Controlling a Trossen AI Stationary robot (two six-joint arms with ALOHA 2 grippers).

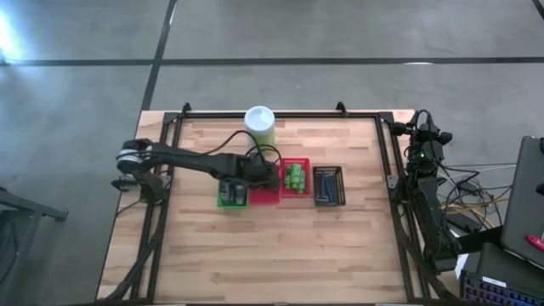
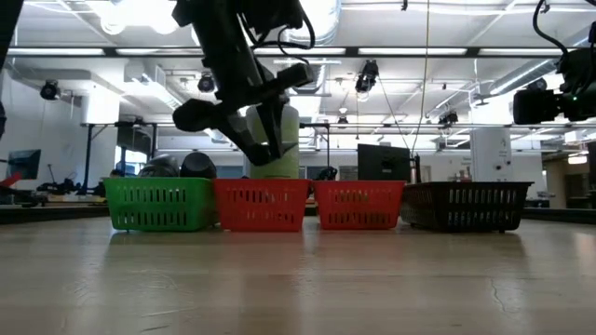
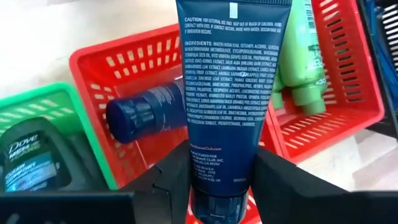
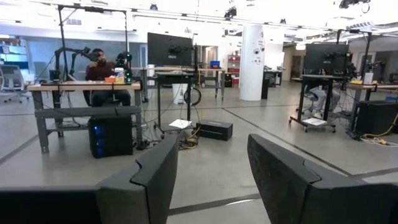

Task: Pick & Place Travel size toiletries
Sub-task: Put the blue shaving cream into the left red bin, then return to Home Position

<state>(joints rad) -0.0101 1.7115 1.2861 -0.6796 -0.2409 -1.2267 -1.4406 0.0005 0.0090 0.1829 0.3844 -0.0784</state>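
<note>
I have the left hand [image 3: 227,186] pinching a dark-blue tube [image 3: 229,93] above the red basket [image 3: 93,62], where another dark tube [image 3: 146,112] lies. Placing step, I judge: lower, then release. Right hand [image 4: 211,180] is spread, parked off the worktop [image 1: 280,246].

From my overhead camera, four baskets stand in a row across the middle of the table [image 1: 272,255]. The leftmost basket [image 1: 231,195] holds dark bottles; touching its right side is the second basket [image 1: 265,195], over which my left gripper [image 1: 266,178] hangs, gripping a tube [image 3: 227,93] above another tube [image 3: 146,111] lying inside. Just right of that, the third basket [image 1: 295,177] holds a cluster of tubes [image 1: 295,178]. The fourth basket [image 1: 329,185] stands rightmost, slightly apart. A canister [image 1: 260,126] stands behind the row. My right arm is parked off the table's right edge.
</note>
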